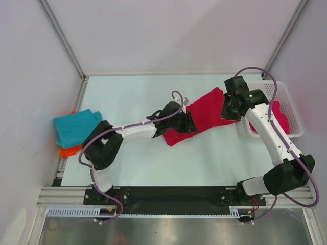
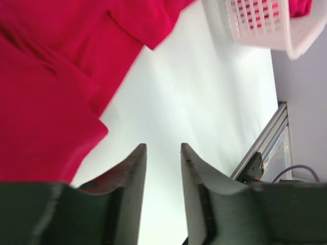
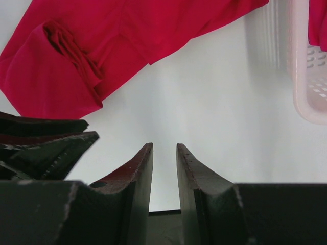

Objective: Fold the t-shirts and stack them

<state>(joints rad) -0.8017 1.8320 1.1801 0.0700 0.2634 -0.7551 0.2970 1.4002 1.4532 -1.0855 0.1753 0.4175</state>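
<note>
A crimson t-shirt (image 1: 204, 113) lies crumpled across the middle of the table, also filling the upper left of the left wrist view (image 2: 51, 87) and the top of the right wrist view (image 3: 112, 46). My left gripper (image 1: 187, 122) sits at its near-left edge; its jaws (image 2: 163, 148) stand open over bare table, the cloth just beside them. My right gripper (image 1: 228, 108) hovers at the shirt's right end, open (image 3: 164, 147), nothing between its fingers. A teal t-shirt (image 1: 76, 127) lies folded on an orange one (image 1: 69, 151) at the far left.
A white mesh basket (image 1: 292, 104) stands at the right edge with another red t-shirt (image 1: 280, 116) in it; its wall shows in the left wrist view (image 2: 265, 28) and the right wrist view (image 3: 306, 87). The left arm's fingers (image 3: 46, 143) intrude into the right wrist view.
</note>
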